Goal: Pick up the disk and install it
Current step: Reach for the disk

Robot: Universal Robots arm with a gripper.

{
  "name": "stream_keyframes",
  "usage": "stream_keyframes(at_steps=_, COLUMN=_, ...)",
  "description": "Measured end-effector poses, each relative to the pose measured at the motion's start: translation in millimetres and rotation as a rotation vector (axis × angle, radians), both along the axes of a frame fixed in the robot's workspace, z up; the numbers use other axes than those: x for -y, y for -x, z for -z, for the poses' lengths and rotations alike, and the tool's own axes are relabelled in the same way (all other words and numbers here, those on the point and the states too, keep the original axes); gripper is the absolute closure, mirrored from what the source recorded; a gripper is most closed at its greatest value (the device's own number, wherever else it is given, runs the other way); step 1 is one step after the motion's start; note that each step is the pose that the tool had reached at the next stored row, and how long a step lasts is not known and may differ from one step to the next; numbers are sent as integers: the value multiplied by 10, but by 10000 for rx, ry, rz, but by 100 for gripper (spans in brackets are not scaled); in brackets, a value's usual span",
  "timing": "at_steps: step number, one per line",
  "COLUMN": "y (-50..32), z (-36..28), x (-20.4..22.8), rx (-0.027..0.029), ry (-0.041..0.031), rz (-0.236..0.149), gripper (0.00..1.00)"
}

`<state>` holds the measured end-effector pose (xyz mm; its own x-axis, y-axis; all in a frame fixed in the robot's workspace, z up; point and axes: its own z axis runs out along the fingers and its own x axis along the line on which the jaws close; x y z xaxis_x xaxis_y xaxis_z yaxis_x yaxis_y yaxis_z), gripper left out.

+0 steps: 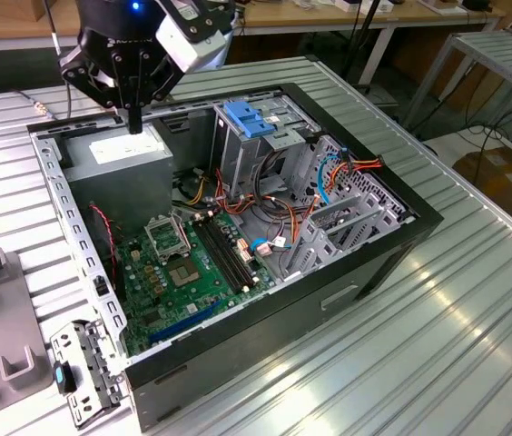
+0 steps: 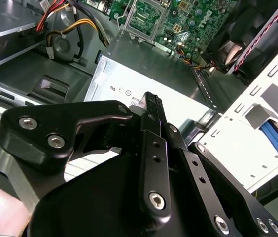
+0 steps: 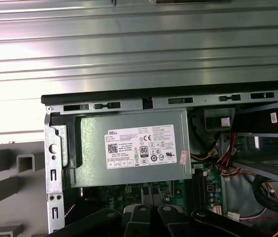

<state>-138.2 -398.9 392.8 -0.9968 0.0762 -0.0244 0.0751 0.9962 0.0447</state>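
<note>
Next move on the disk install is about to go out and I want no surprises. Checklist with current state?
1. Hand holding the disk: not ok, it is shut on nothing.
2. Hand clear of the power supply: cannot tell; it hangs just over the label.
3. Case open: ok, the board is exposed.
4. Cage bay free: cannot tell; the blue latch sits on top.
5. Cables clear of the cage: not ok, loose bundles lie right beside it.
6. Disk's whereabouts: cannot tell.
</note>
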Motion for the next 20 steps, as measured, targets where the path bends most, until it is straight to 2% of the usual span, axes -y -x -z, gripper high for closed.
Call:
stream_keyframes(at_steps=5, y=13, z=0, x=0, rx=0, ry=0, rz=0, gripper=89)
stream_keyframes(at_steps=7, y=55, z=0, x=0, rx=0, ry=0, rz=0, gripper=89)
stream_keyframes(at_steps=20, y=77, z=0, x=0, rx=0, ry=0, rz=1, gripper=89)
